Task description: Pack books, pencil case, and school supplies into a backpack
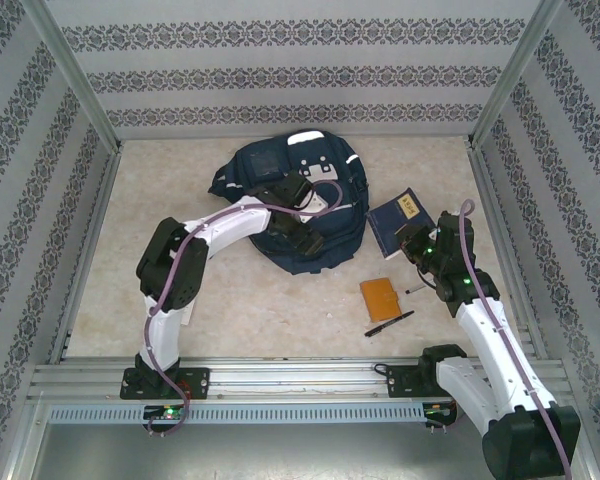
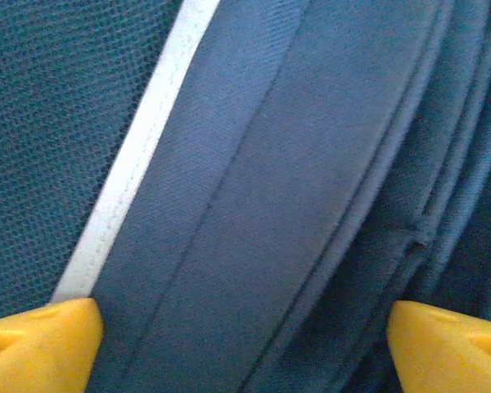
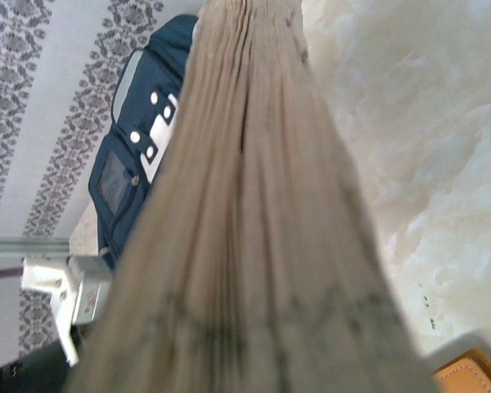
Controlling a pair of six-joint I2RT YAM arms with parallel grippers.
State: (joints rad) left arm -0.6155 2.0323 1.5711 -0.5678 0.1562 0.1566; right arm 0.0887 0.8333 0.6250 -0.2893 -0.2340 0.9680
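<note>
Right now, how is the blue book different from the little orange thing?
The navy book is bigger; the orange case is smaller. The book carries a pale label; the case looks plain. The right gripper grips the book; the case lies free. Both are flat rectangles.

Enclosed on three sides by wallpaper in pale grey stripes alternating with dark floral bands. Floored with a cream, mottled tabletop. Framed by slanted aluminium posts at the back corners and a ribbed metal rail along the near edge. Lit softly and evenly.
</note>
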